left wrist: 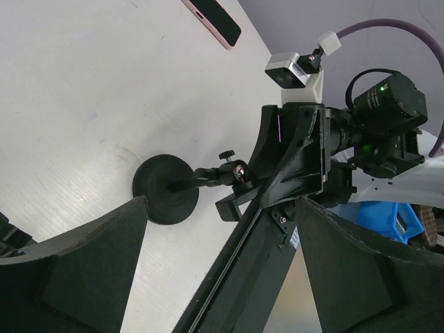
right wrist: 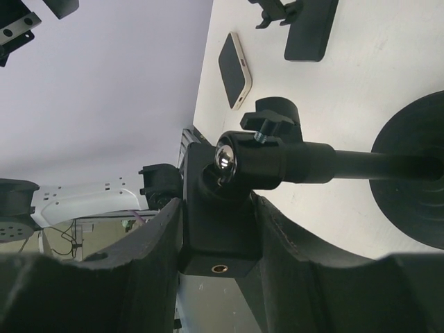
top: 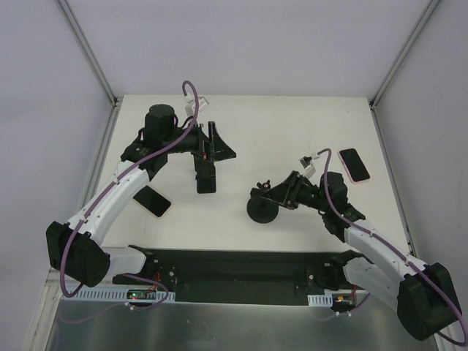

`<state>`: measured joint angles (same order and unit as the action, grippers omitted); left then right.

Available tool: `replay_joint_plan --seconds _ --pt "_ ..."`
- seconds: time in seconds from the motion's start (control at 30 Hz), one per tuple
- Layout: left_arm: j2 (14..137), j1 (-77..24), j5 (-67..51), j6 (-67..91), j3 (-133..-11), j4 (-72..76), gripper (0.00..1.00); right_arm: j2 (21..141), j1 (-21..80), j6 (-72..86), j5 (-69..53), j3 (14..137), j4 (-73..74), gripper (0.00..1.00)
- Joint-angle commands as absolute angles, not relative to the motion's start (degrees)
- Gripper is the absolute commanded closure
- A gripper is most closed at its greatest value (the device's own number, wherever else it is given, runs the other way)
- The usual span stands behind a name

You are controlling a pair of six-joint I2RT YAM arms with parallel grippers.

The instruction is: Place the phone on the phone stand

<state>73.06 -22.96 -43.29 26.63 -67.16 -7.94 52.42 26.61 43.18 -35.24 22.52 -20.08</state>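
The right tool (right wrist: pixel 218 236) is clamping the head of the black round-based phone stand (top: pixel 263 210), while the left tool (left wrist: pixel 220 201) is hanging spread wide, holding nothing. The pink-cased black phone (top: pixel 355 164) is lying flat on the white tabletop (top: pixel 278 139), well apart from the stand. A pale-rimmed dark phone (top: pixel 153 201) is lying beside the left arm (top: pixel 110 201), and which is meant is unclear. Pinching a flat phone is risking a skid, and the clamped head is crowding the cradle.
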Motion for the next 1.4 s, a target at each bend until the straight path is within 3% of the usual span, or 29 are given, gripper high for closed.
replay_joint_plan --seconds 0.0,0.33,0.67,0.77,0.8,0.9,1.17,1.37 --pt "72.77 -23.73 -44.38 26.28 -68.38 -6.33 0.15 55.45 25.05 42.10 -37.43 19.43 -23.02 0.99" --pt "73.21 -23.99 -44.47 26.28 -68.29 -6.42 0.15 65.56 20.65 33.23 -57.64 25.13 -23.82 0.99" --pt "73.48 -24.08 -44.74 26.28 -68.38 -6.24 0.15 67.50 20.74 13.72 -57.84 35.24 3.06 0.99" --pt "73.39 -24.00 -44.91 26.37 -68.47 -6.24 0.15 65.58 20.74 13.80 -54.85 35.42 4.57 0.46" --pt "73.48 -24.17 -45.09 26.37 -68.47 -6.33 0.16 64.78 20.83 13.89 -52.76 35.42 5.18 0.23" --pt "73.39 -24.17 -45.53 26.54 -68.64 -6.33 0.15 60.22 21.27 12.22 -45.66 35.33 9.92 0.01" --pt "73.30 -24.52 -46.32 26.98 -68.82 -6.24 0.15 47.57 22.59 14.32 -35.61 33.23 13.89 0.04" --pt "72.51 -24.87 -46.41 26.98 -68.91 -6.24 0.15 35.26 21.63 26.89 -14.70 26.01 11.67 0.04"
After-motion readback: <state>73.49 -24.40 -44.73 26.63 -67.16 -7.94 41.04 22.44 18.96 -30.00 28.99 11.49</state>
